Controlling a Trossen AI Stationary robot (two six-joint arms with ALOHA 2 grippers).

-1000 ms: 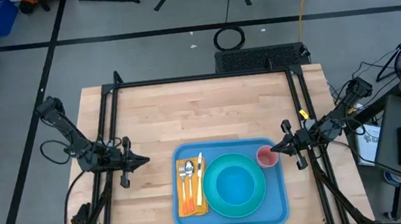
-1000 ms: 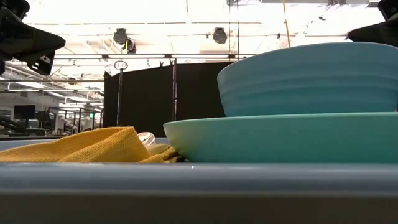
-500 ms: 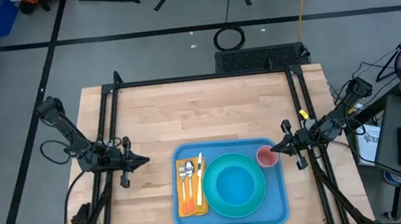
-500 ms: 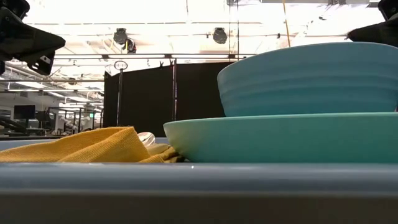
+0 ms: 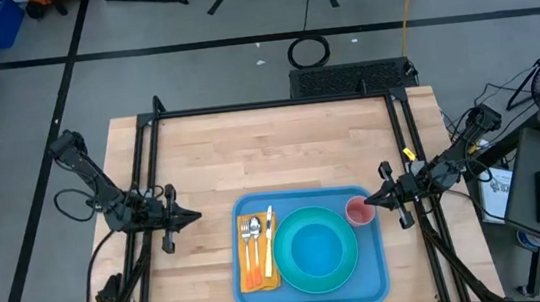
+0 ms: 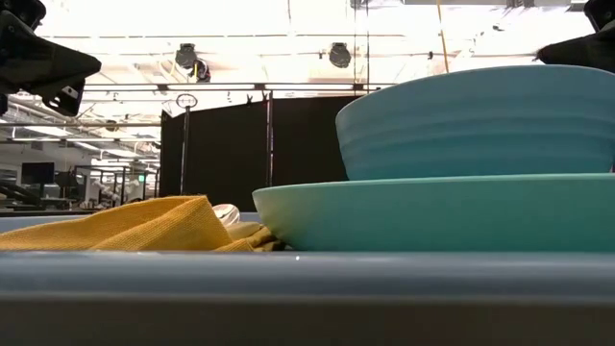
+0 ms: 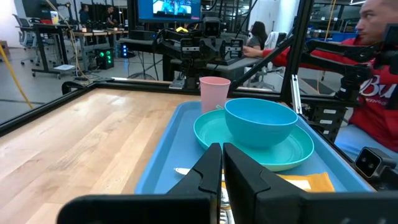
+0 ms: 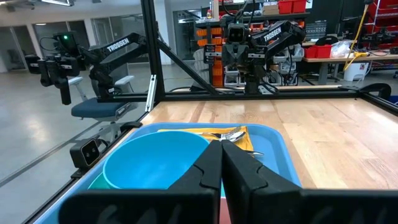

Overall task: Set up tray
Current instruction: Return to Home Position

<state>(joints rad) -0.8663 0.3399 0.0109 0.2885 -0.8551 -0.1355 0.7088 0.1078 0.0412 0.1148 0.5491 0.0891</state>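
Note:
The blue tray (image 5: 374, 283) lies at the table's near middle. On it a yellow napkin (image 5: 250, 270) carries cutlery (image 5: 256, 235). Beside that sits a teal plate (image 5: 298, 269) with a blue bowl (image 5: 317, 250) resting in it, and a pink cup (image 5: 360, 211) stands upright at the tray's far right corner. My left gripper (image 5: 197, 217) hovers shut left of the tray, touching nothing. My right gripper (image 5: 367, 202) is shut just right of the cup; only a bit of the cup shows in the right wrist view, at the bottom.
A black frame (image 5: 275, 104) borders the wooden table (image 5: 270, 151) at its far, left and right sides. Bare wood lies beyond the tray and to its left. A person in red (image 7: 373, 106) sits past the table's right side.

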